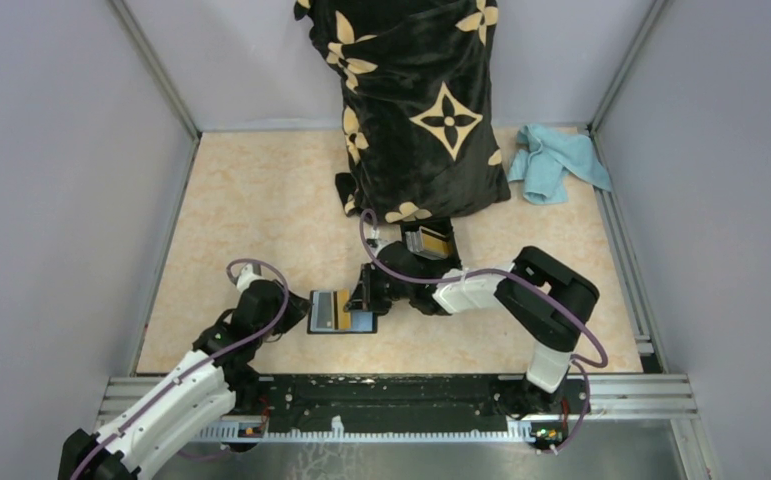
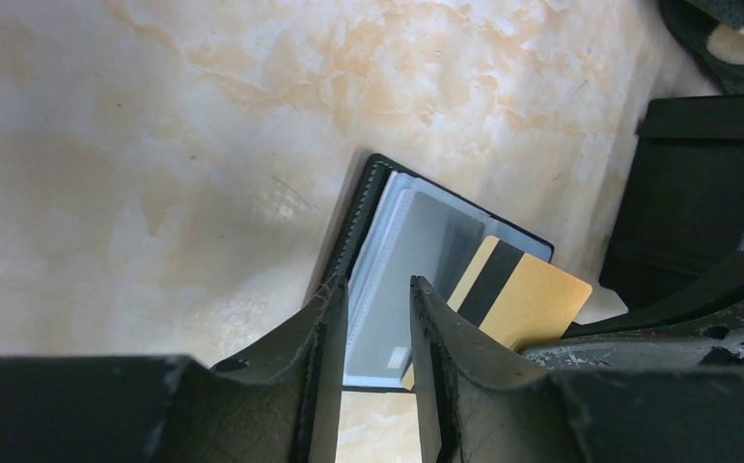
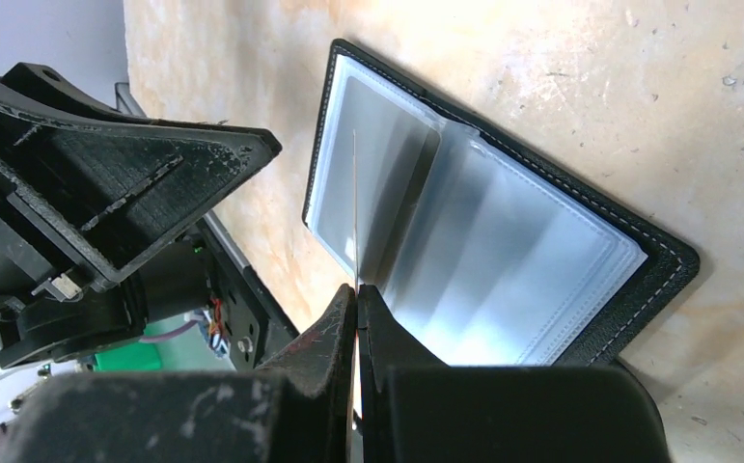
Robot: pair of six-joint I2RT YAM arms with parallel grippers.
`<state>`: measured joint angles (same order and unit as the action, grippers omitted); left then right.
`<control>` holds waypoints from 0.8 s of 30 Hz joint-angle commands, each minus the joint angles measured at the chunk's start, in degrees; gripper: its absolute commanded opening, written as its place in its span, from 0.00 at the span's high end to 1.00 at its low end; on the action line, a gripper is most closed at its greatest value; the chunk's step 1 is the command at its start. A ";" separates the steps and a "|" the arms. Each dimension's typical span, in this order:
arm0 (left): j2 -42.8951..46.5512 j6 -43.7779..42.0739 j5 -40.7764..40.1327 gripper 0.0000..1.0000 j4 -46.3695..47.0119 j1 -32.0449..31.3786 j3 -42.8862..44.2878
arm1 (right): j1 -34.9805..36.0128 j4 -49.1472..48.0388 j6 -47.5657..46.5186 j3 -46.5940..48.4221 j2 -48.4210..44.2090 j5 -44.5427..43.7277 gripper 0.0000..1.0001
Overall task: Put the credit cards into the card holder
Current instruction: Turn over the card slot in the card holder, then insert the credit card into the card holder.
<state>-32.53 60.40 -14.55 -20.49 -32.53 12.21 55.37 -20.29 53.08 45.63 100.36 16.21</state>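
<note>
Right gripper (image 3: 357,291) was pressed together on a credit card (image 2: 527,294). Its own wrist view showed that card only as a thin edge running ahead of the fingertips over the open card holder (image 3: 541,251). The left wrist view showed the card's gold face and black stripe. Left gripper (image 2: 377,285) stood part spread, pinching nothing, its fingertips at the card holder's near edge. The overhead view showed a black box (image 1: 427,240) beyond the right gripper.
</note>
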 commanded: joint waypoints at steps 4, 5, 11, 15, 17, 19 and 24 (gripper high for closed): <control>-2.80 -2.70 3.75 0.67 6.24 -0.62 1.78 | -1.45 0.76 -2.11 1.42 -6.23 -1.40 1.00; -3.68 -2.74 3.88 0.68 6.51 -0.68 1.92 | -1.69 0.86 -2.16 1.13 -7.34 -1.49 1.00; -6.58 -2.43 3.72 0.70 7.90 -1.51 1.81 | -2.92 0.95 -2.20 -0.35 -8.18 -1.34 1.00; -7.34 -2.26 3.32 0.70 8.19 -1.87 1.70 | -3.32 0.94 -2.20 -0.99 -8.06 -1.31 1.00; -7.72 -2.16 3.22 0.70 8.51 -2.00 1.60 | -3.56 0.77 -2.24 -1.29 -7.76 -1.19 1.00; -8.23 -2.11 3.14 0.70 8.74 -2.14 1.59 | -3.69 0.64 -2.11 -1.56 -7.38 -1.20 1.00; -9.18 -1.80 2.97 0.70 9.27 -2.70 1.45 | -3.96 -0.85 -1.46 -2.27 -6.24 -0.29 1.00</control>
<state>-41.30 58.70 -11.22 -12.99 -34.54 12.47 51.99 -17.74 52.05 43.59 94.15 15.29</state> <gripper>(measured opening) 0.299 0.008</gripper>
